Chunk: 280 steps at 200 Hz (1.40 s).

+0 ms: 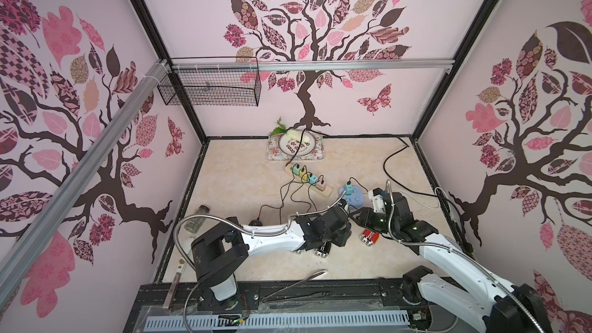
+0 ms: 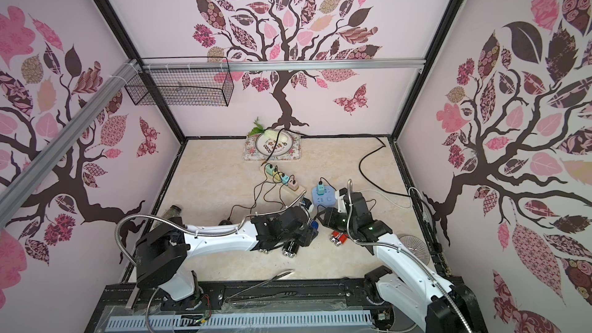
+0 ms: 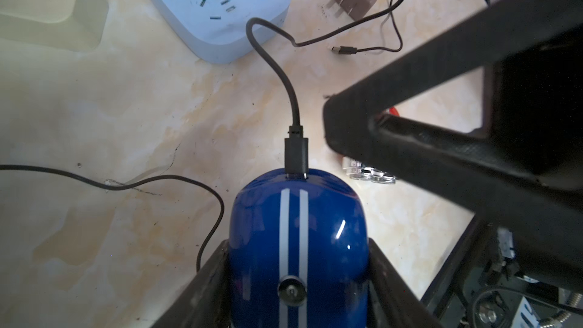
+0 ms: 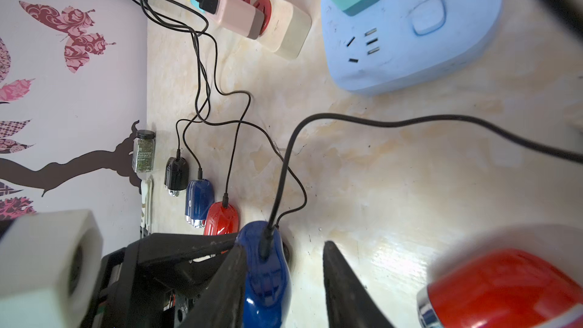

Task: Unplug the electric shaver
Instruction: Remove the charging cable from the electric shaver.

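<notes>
My left gripper clamps the blue shaver at the near middle of the table, black plug seated in its end. My right gripper stands open astride that plug, gripping nothing.

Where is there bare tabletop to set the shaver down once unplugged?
Bare: the back-left stretch between the tray and spice jar; also between tray and thick black cable. Crowded: the middle, around the power strip, blue socket hub and shavers.
</notes>
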Each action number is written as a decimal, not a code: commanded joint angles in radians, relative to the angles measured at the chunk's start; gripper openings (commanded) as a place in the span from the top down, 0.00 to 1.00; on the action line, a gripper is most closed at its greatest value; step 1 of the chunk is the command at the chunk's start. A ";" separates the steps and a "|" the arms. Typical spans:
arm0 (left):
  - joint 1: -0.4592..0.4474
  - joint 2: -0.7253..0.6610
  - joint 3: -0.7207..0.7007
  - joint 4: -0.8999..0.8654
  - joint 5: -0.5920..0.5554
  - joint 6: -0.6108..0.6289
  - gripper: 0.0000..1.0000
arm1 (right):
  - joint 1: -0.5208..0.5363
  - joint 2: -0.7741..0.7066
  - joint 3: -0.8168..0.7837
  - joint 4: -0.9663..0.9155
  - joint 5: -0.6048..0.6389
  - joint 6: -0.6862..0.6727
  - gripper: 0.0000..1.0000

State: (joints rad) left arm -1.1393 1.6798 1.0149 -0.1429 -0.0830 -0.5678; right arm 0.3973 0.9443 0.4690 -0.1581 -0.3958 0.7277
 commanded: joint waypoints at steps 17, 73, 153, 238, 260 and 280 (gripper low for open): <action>0.004 -0.029 -0.033 0.069 0.019 0.014 0.71 | 0.002 0.017 -0.010 0.094 -0.041 0.039 0.59; 0.003 -0.031 -0.032 0.080 0.029 0.016 0.71 | 0.003 0.035 -0.020 0.104 -0.041 0.037 0.63; 0.004 -0.032 -0.030 0.081 0.035 0.017 0.71 | -0.009 0.053 -0.015 0.126 -0.054 0.045 0.71; 0.005 -0.038 -0.044 0.095 0.036 0.013 0.72 | -0.047 0.055 -0.045 0.187 -0.118 0.083 0.76; 0.004 -0.048 -0.051 0.103 0.033 0.011 0.71 | -0.053 0.059 -0.050 0.198 -0.132 0.090 0.78; 0.004 -0.048 -0.055 0.109 0.034 0.011 0.71 | -0.054 0.064 -0.053 0.202 -0.136 0.090 0.79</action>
State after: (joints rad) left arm -1.1385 1.6684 0.9813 -0.0944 -0.0471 -0.5674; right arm 0.3508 0.9981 0.4118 0.0093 -0.5098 0.8062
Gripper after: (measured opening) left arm 0.577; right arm 0.218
